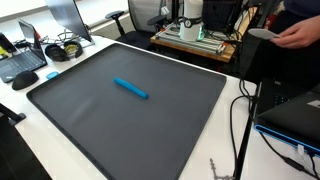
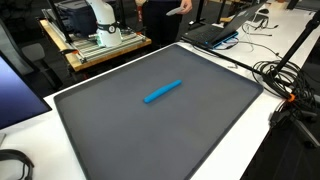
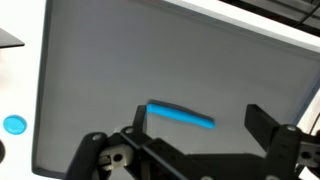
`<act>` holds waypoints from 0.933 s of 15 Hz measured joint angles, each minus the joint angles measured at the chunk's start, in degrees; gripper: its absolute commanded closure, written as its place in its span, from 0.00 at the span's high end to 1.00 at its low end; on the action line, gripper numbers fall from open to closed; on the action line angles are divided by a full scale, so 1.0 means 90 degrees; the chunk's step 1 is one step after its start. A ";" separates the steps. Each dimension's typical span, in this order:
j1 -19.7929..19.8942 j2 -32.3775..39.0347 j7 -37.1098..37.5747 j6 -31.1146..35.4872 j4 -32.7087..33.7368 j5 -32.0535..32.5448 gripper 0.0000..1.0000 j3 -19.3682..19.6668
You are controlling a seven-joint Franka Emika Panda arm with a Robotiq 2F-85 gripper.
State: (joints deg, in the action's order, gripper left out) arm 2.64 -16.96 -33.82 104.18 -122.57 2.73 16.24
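Fingers apart (wrist view), over blue marker, grey mat

In the wrist view the lower edge cuts off the gripper just behind its fingers.

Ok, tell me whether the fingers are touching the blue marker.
Apart. In both exterior views the blue marker lies alone on the grey mat; the fingers show only in the wrist view, well above it.
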 measured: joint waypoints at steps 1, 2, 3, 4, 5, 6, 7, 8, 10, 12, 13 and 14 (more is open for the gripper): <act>-0.0017 -0.0016 -0.0106 -0.0152 -0.0014 -0.0157 1.00 -0.0052; -0.0044 -0.0055 -0.0216 -0.0334 -0.0034 -0.0331 1.00 -0.0105; -0.0079 -0.0114 -0.0330 -0.0553 -0.0044 -0.0505 1.00 -0.0162; -0.0115 -0.0197 -0.0423 -0.0791 -0.0055 -0.0653 1.00 -0.0227; -0.0151 -0.0293 -0.0521 -0.1034 -0.0067 -0.0788 1.00 -0.0287; -0.0190 -0.0406 -0.0619 -0.1278 -0.0082 -0.0901 1.00 -0.0346; -0.0228 -0.0522 -0.0699 -0.1507 -0.0094 -0.0989 1.00 -0.0397; -0.0266 -0.0645 -0.0765 -0.1723 -0.0109 -0.1065 1.00 -0.0445; -0.0322 -0.0844 -0.0917 -0.2042 -0.0114 -0.1156 1.00 -0.0485; -0.0327 -0.0957 -0.1099 -0.2263 -0.0111 -0.1208 1.00 -0.0470; -0.0327 -0.0979 -0.1190 -0.2351 -0.0109 -0.1226 1.00 -0.0447; -0.0326 -0.0982 -0.1286 -0.2425 -0.0106 -0.1241 1.00 -0.0415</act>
State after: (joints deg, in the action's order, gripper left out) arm -0.30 -25.79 -45.39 82.35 -123.52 -8.43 12.51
